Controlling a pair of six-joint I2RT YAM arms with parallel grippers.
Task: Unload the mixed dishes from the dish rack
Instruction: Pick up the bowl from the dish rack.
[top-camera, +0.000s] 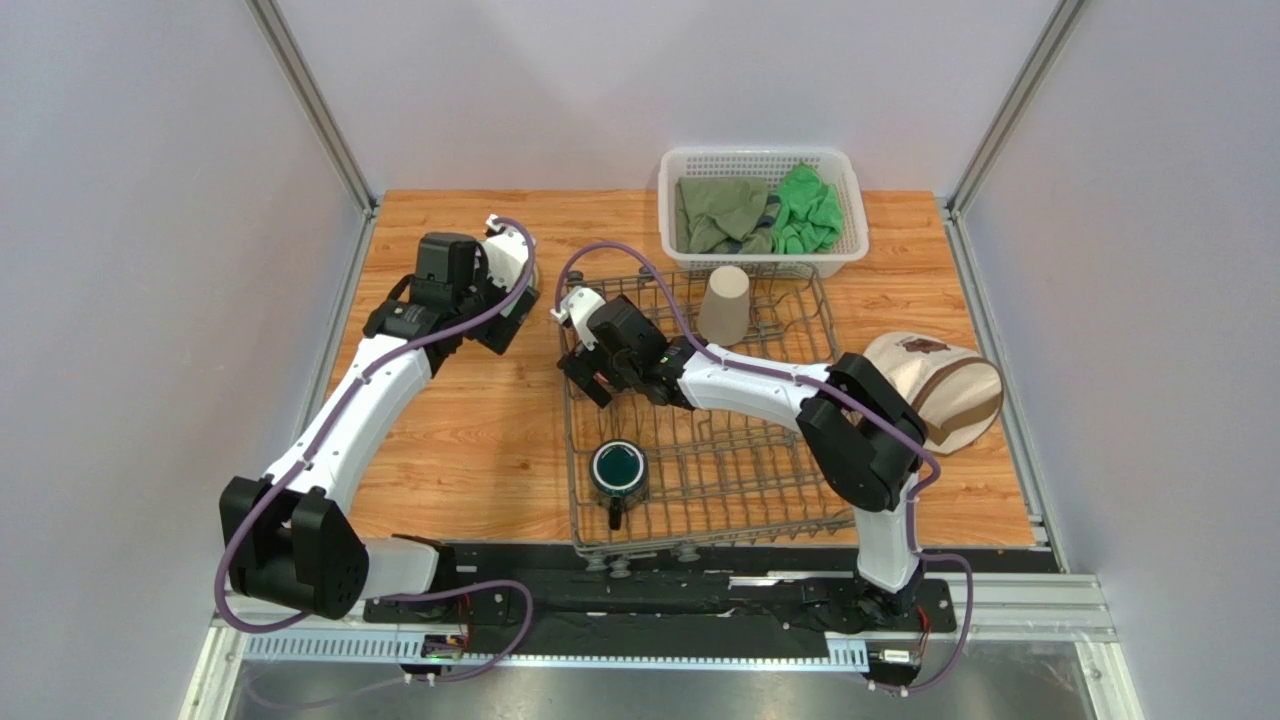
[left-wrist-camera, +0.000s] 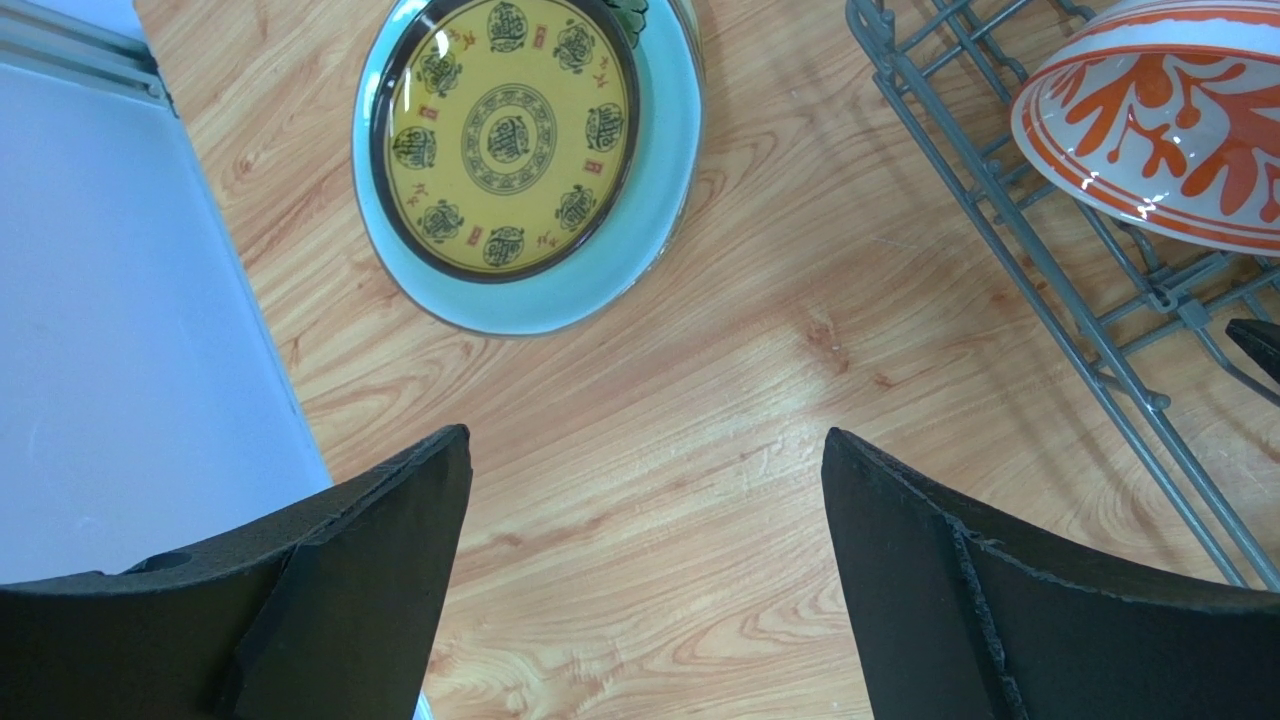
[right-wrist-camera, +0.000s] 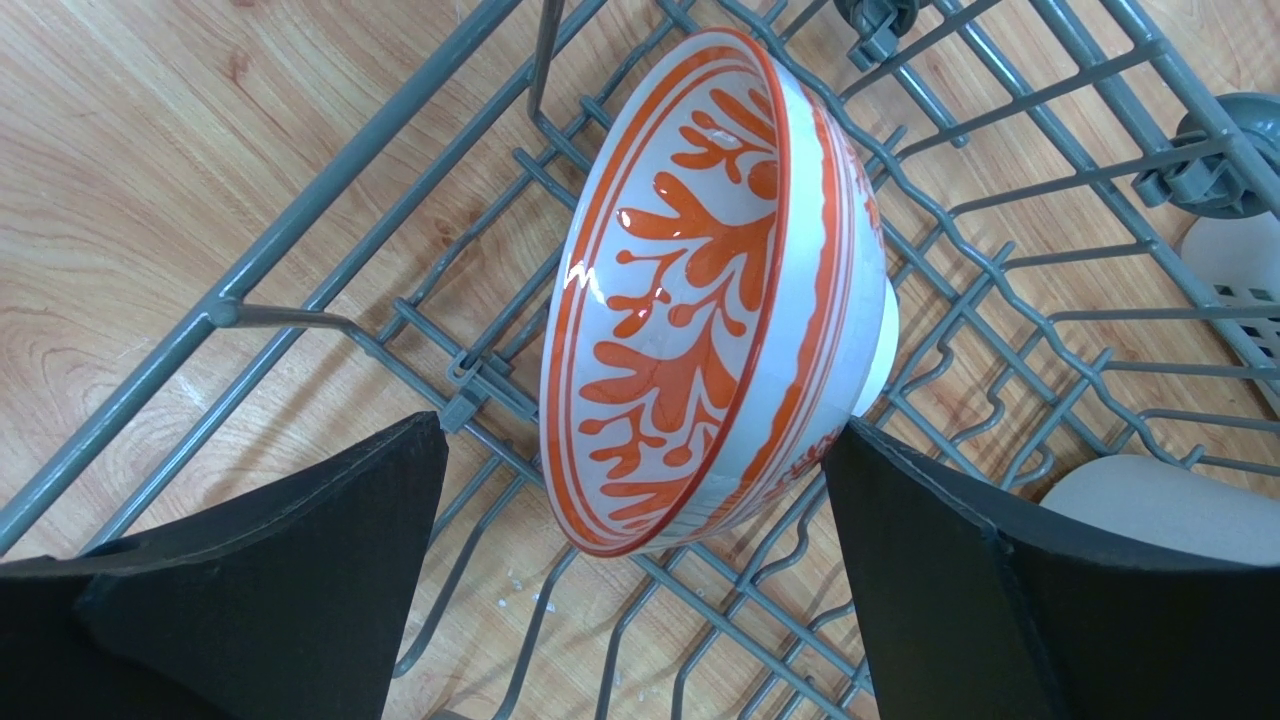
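Partly done: yellow-and-green plate (left-wrist-camera: 526, 150) lay on bench (left-wrist-camera: 721, 375) left of dish rack (top-camera: 751, 480). In rack, not yet out: red-and-white bowl (right-wrist-camera: 706, 285) on edge, teal mug (top-camera: 618, 470), beige cup (top-camera: 726, 305). Right tool (right-wrist-camera: 634, 435) was wide, straddling bowl, ungripped. Left tool (left-wrist-camera: 646, 435) wide, empty, left of rack.

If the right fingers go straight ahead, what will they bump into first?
Most likely the orange-and-white bowl, standing on its edge in the dish rack, between the open fingers of the right gripper; how close is unclear.
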